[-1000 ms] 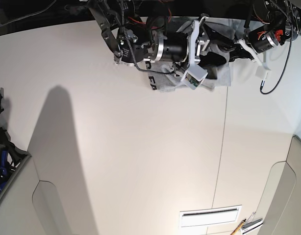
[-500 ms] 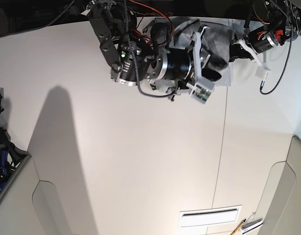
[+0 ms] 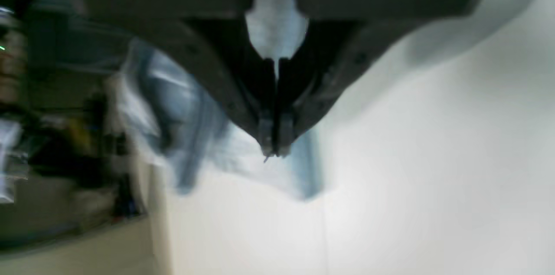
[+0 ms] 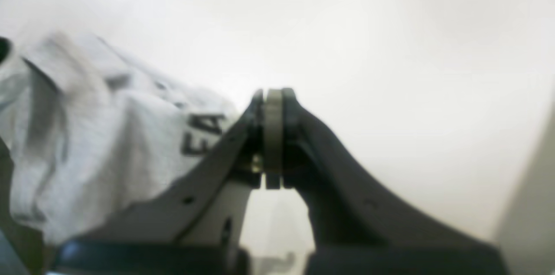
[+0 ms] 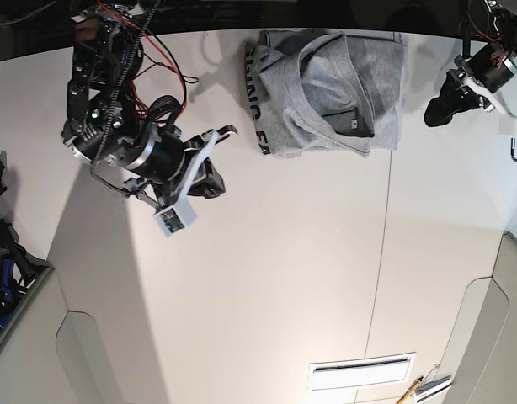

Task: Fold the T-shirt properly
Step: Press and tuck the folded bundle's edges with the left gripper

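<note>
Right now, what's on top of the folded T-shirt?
No gripper or other object rests on the T-shirt: only its own folded layers, the neck label facing up. The lettering runs along its left edge. Whatever lies beneath the folds is covered.

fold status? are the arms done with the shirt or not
Looks nearly done: the T-shirt lies in a compact folded bundle at the table's far edge, lettering showing along one side. Nothing is in hand: the left end effector and right end effector are both shut, empty, and off to either side. Left: maybe tidying the rumpled top layer.
</note>
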`<state>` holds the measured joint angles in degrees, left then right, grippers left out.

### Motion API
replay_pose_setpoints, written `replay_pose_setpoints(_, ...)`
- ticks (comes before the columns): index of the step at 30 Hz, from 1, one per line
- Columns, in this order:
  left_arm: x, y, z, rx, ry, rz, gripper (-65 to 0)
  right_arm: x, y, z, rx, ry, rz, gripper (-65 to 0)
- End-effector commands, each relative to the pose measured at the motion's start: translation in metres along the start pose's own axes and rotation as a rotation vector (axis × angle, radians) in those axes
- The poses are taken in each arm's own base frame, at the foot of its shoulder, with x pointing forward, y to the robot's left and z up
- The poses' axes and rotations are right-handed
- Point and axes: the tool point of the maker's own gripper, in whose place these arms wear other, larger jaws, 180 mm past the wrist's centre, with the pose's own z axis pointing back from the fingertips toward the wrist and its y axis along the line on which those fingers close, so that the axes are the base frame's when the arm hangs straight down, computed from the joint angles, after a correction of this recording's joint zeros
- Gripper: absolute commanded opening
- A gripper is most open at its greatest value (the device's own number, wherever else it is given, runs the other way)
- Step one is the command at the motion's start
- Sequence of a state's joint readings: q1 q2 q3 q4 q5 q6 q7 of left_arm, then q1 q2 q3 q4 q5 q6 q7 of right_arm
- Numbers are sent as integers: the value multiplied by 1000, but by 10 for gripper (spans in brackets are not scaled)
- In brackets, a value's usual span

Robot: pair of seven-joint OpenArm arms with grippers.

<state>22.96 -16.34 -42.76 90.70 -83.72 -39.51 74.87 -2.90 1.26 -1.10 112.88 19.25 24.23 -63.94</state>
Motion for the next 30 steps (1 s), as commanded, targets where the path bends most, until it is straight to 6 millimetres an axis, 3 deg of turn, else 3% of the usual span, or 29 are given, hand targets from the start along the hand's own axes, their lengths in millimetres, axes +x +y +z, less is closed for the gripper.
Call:
replay_pose_setpoints(1, 5, -4, 4, -11, 6, -29, -559, 8, 4, 4, 19, -43, -4, -650)
replay_pose_setpoints(3, 2, -5, 5, -11, 21, -34, -474, -2, 5, 5, 29, -26, -30, -650)
replay_pose_setpoints(5, 2, -9, 5, -13, 26, -48, -432, -9, 12, 5, 58, -19, -49, -650)
replay_pose_setpoints(12, 5, -43, 14, -22, 49, -202, -430, -34, 32, 7, 132, 17, -70, -650)
replay_pose_setpoints(18, 0, -62, 11, -54, 69, -255, -378, -35, 32, 6, 133, 16, -73, -650)
replay_pose_setpoints(21, -16, -71, -8, -94, 115, -257, -376, -35, 32, 6, 133, 16, -74, -650)
replay_pose_setpoints(26, -60, -96, -35, -200, 258, -256, -376, -35, 32, 6, 133, 16, -73, -650)
replay_pose_setpoints(30, -77, -96, -45, -189, 316, -287, -376, -35, 32, 6, 133, 15, -73, -650)
